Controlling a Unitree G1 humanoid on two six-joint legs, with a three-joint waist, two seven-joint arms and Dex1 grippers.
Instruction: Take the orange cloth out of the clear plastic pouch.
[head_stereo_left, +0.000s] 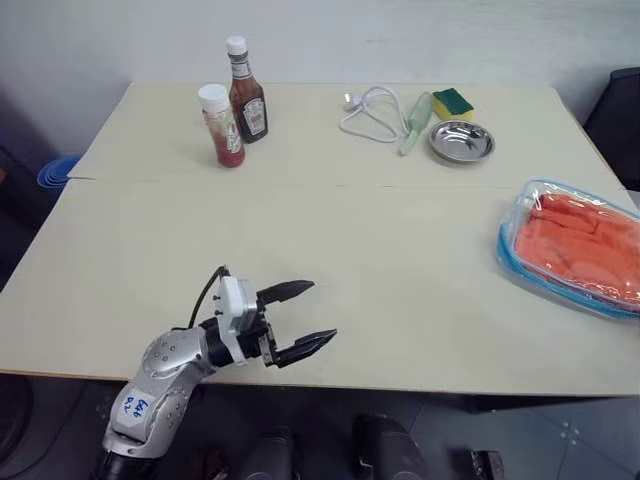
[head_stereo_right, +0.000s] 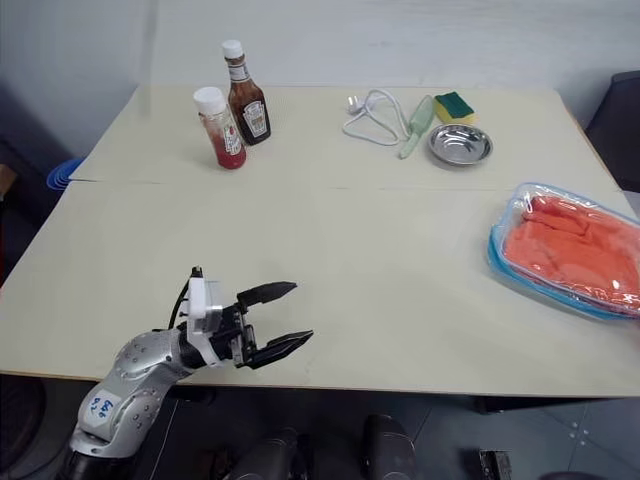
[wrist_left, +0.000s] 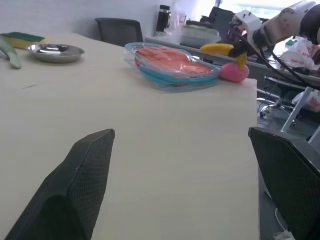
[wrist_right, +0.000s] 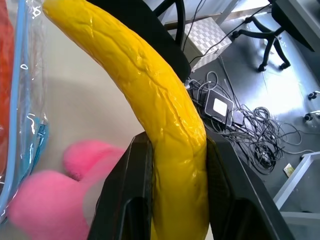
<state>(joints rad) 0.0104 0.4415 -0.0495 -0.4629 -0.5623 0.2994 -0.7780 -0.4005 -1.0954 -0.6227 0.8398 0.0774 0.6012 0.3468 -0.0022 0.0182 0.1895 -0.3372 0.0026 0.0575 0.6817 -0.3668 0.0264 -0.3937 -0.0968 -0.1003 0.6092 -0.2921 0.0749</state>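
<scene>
- You are looking at the clear plastic pouch (head_stereo_left: 575, 248) lying flat at the right edge of the table (head_stereo_left: 300, 250), well apart from the ketchup bottle (head_stereo_left: 246, 93) at the far side.
- The orange cloth (head_stereo_left: 585, 245) is lying folded inside the pouch and is filling nearly its whole width.
- Your left gripper (head_stereo_left: 300, 319) is hovering over the near edge of the table, far from the pouch, with its two fingers spread wide and holding nothing.
- Your right gripper (wrist_right: 175, 200) is gripping a yellow banana (wrist_right: 150, 110) between its fingers, just beside the pouch, so this hand is not free for the task.
- The cloth is probably behaving soft and light; I judge a pinch on a raised fold is working best.
- The pouch is probably sliding on the smooth table, so one hand is needing to hold it by the blue edging (wrist_right: 26, 75).
- The right wrist view is showing the banana and a pink fluffy thing (wrist_right: 55, 195) touching the pouch edge.
- The left wrist view is giving the pouch from the side, with a metal bowl (wrist_left: 55, 51) to the left of it.
</scene>
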